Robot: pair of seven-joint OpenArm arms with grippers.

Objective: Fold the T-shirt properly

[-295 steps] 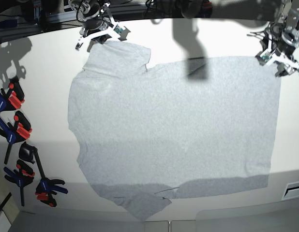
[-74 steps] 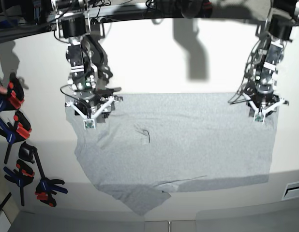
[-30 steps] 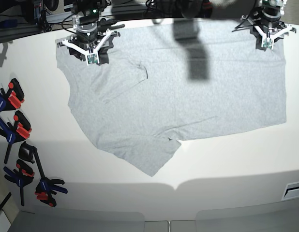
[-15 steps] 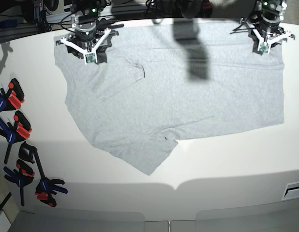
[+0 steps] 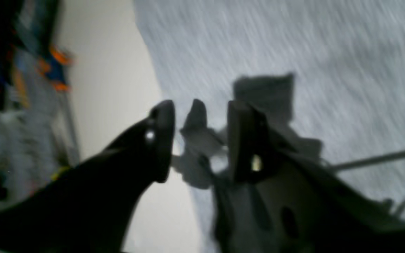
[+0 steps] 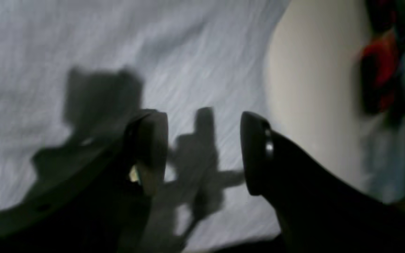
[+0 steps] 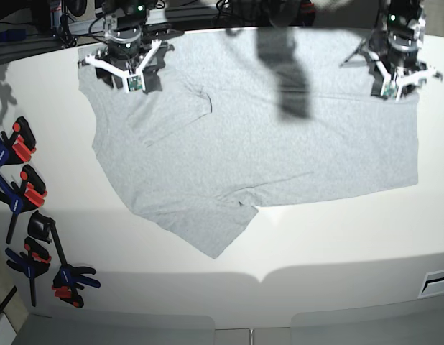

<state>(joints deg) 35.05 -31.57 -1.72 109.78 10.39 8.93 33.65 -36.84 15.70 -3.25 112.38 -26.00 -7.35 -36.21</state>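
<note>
I see the T-shirt [image 7: 265, 129] lying flat on the white table [image 7: 337, 244], grey and plain side up. It is spread wide, and its long way runs from left to right in the base view. The top edge sits along the far side of the table, by the two arms. One sleeve [image 7: 207, 230] sticks out toward me at the front, a bit left of the middle, and it ends in a point. The right end of the shirt is a straight edge. The left end slants in as it comes toward the front. There is a small fold [image 7: 200, 97] near the far left corner. My right gripper [image 7: 128, 72] is over that far left corner of the shirt. In its own camera, the right gripper [image 6: 202, 151] has its jaws apart with nothing between them, and I see only shirt and shadow in the gap. My left gripper [image 7: 396, 79] is over the far right corner of the shirt. In its own camera, the left gripper [image 5: 199, 140] also has its jaws apart, and no cloth is pinched there. That picture is blurry. Some blue and red clamps [image 7: 24, 194] lie on the left edge of the table, well apart from the shirt.
</note>
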